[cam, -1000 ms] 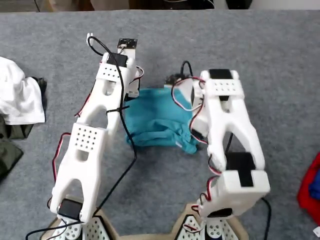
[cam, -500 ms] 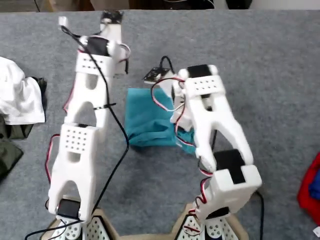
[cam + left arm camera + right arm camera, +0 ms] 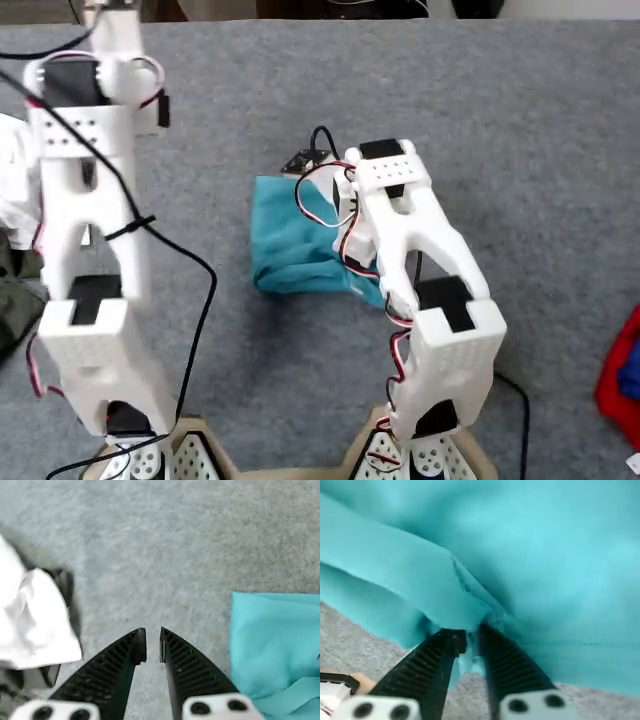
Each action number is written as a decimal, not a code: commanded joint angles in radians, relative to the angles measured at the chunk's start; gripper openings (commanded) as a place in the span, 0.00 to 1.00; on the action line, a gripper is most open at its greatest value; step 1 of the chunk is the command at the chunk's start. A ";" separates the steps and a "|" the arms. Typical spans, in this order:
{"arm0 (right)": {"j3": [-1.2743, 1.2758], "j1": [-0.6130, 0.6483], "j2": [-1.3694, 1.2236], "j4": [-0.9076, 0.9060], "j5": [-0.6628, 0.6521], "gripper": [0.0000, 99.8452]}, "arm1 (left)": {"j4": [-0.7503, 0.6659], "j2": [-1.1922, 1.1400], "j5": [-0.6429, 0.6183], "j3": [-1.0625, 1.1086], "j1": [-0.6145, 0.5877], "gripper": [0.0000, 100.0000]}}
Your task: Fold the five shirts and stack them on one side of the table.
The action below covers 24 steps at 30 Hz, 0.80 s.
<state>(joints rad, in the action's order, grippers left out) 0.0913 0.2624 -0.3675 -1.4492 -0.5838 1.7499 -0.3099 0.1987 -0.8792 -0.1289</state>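
Observation:
A teal shirt [image 3: 290, 250] lies partly folded in the middle of the grey table. My right arm [image 3: 400, 215] hangs over its right side. In the right wrist view my right gripper [image 3: 468, 640] is shut on a bunched edge of the teal shirt [image 3: 545, 555]. My left arm [image 3: 85, 150] stands at the far left, above a crumpled white shirt [image 3: 12, 190]. My left gripper [image 3: 151, 645] is slightly open with nothing in it, over bare table between the white shirt [image 3: 30, 625] and the teal shirt [image 3: 270, 640].
Dark garments [image 3: 15, 310] lie under and beside the white shirt at the left edge. A red and blue garment [image 3: 622, 380] sits at the right edge. Grey table [image 3: 520, 120] stretches open behind and to the right of the teal shirt.
My left arm has swung left, away from the teal shirt and over to the white one. My right arm has moved a little left and down over the teal shirt, and the shirt looks about as wide as before.

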 commanded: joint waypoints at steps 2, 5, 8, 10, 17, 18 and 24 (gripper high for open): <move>-0.010 -0.033 0.002 0.014 0.003 0.01 | 0.011 0.131 0.011 0.091 -0.017 0.07; -0.012 -0.039 0.028 0.009 0.003 0.01 | 0.011 0.174 0.011 0.121 -0.015 0.07; 0.021 -0.039 0.085 0.006 -0.032 0.01 | 0.011 0.202 0.012 0.141 -0.015 0.07; 0.059 -0.039 0.130 0.006 -0.087 0.01 | 0.011 0.211 0.012 0.149 -0.015 0.07; 0.182 -0.058 0.243 0.012 -0.255 0.01 | 0.009 0.214 0.043 0.161 -0.017 0.07; 0.191 -0.067 0.257 0.014 -0.275 0.01 | 0.009 0.216 0.043 0.161 -0.017 0.07; 0.199 -0.139 0.308 0.014 -0.347 0.01 | 0.009 0.216 0.044 0.161 -0.018 0.07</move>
<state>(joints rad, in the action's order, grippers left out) 0.2877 0.1642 -0.1250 -1.4415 -0.8938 1.7499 -0.1442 0.2340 -0.7165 -0.1366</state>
